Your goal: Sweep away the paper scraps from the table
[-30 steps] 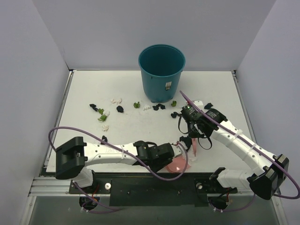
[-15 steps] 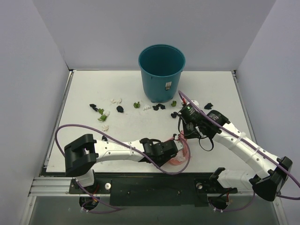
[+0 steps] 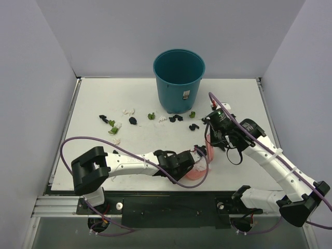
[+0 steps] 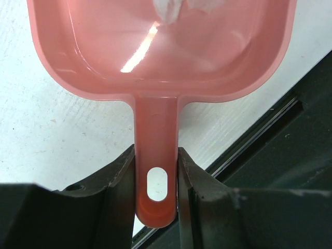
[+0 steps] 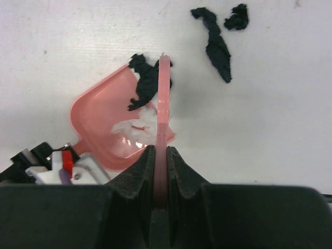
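most paper scraps [image 3: 113, 130] lie strewn across the table [image 3: 104, 98], from its left side to beside the teal bucket [image 3: 179, 78]. the left gripper [image 4: 156, 174] is clamped on the pink dustpan [image 4: 161, 52] handle, apparently to hold its mouth low for catching bits; white and black scraps sit in it. the right gripper [image 5: 160, 155] pinches the pink brush [image 5: 164, 98] at the pan's lip, likely to push scraps in. the table is matte white between grey walls [image 3: 31, 78].
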Available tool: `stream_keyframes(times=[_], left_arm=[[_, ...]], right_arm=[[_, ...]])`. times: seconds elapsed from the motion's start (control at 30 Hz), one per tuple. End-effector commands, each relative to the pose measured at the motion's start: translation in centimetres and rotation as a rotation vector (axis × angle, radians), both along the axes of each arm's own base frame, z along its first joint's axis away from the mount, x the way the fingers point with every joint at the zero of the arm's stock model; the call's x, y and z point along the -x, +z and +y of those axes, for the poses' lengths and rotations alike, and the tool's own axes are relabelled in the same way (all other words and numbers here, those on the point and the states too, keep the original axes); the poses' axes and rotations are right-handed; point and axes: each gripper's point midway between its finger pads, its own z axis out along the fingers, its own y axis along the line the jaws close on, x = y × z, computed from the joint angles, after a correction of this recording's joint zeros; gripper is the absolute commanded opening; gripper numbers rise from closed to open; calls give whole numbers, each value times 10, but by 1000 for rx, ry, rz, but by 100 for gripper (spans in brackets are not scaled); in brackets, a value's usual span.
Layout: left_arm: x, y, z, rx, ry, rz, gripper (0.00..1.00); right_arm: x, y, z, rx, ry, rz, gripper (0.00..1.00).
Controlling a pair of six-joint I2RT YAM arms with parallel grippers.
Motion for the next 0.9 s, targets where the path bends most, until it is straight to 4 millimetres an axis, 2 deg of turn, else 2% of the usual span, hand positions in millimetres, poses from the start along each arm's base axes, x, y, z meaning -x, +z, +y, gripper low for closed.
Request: stream_keyframes(times=[0.0,0.1,0.2,0.3,0.43,0.57,0.7,0.87], left_arm=[[3,10,-5,49,-17,24,0],[2,8,-3,31,-21,33,0],[-2,7,2,13,-10,32,0],[-4,7,4,9,-8,42,0],[-9,8,6,4,-7,46,0],[-11,10,4,-1,-15,49,0],[-13,9,4,-8,-17,50,0],[-19,8,5,-14,-12,45,0]], right_arm=[[-14,14,-38,104,-83,-50,0],[-29,22,-55,136,-151,-92,0],[-44,27,-79,255,-212,-113,0],[-58,30,-96,349,-230,-103,0],[-81,15,-110,468,-214,-23,0],[-100,1,-111,516,-166,29,0],[-116,-19,-91,456,-65,63,0],[-112,-39,-71,393,28,122,0]])
